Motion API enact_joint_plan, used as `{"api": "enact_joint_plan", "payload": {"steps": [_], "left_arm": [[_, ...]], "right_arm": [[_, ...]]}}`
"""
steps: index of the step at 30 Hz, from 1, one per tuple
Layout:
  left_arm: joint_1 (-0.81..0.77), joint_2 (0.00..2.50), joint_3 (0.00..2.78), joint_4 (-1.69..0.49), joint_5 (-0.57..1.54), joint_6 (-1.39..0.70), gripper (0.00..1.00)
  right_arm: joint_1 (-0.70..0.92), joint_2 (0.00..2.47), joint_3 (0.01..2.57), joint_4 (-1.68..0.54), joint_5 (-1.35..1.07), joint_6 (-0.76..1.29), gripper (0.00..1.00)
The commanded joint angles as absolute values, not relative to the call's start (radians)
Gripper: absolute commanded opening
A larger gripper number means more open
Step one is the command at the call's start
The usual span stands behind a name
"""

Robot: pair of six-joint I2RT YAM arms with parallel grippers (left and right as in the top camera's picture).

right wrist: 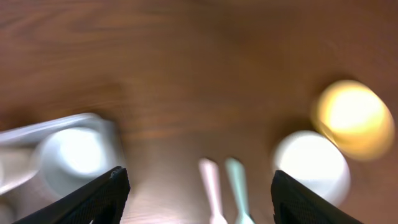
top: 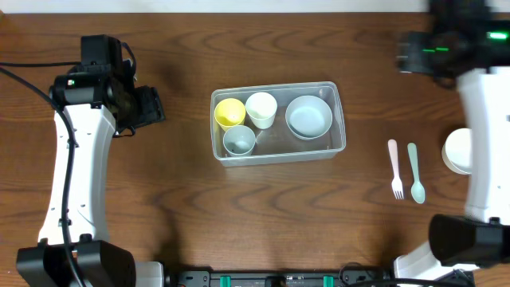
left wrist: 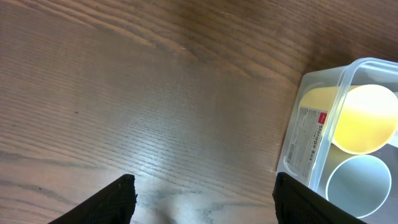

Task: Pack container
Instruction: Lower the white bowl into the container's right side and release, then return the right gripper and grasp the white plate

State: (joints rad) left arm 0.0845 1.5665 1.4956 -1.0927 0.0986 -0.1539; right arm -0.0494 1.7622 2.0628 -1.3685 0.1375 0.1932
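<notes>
Where wood-grain table (top: pixel 239 215) spreads, clear round-cornered container (top: pixel 279 159) holds round yellow cup (top: pixel 229 112).

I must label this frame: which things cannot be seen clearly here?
Right wrist view: motion blur smears the fork, spoon and a yellow round thing.
Overhead: the right arm covers part of a white cup.
Left wrist view: the label on the container is too small to read.

White arm links (top: pixel 76 171), blk joints (top: pixel 100 60), blk left hand (left wrist: pixel 205 202), green LED (top: pixel 436 50)
</notes>
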Motion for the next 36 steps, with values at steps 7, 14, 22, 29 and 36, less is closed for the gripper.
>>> {"api": "enact_joint_plan", "payload": {"steps": [7,14,22,29,36], "left_arm": [[0.088,1.571,1.492,-1.094,0.098,-0.155,0.71],[0.088,1.571,1.492,-1.095,0.098,-0.155,0.71],[0.088,1.571,1.492,-1.098,0.098,-0.155,0.71],[0.088,1.571,1.492,-1.098,0.098,-0.155,0.71],[0.088,1.571,1.492,-1.097,0.098,-0.155,0.71]], "right_arm": [[-0.376,1.86,1.839,-1.348,0.072,0.284,0.75],[-0.468,1.917,1.606,-1.177,0.071,0.283,0.77],[-0.49,1.996,1.471,-1.025,0.046,0.229,0.76],[-0.49,2.059,1.467,-1.006,0.021,0.208,0.7],[-0.49,2.064,1.467,-1.002,0.019,0.208,0.27]]}}
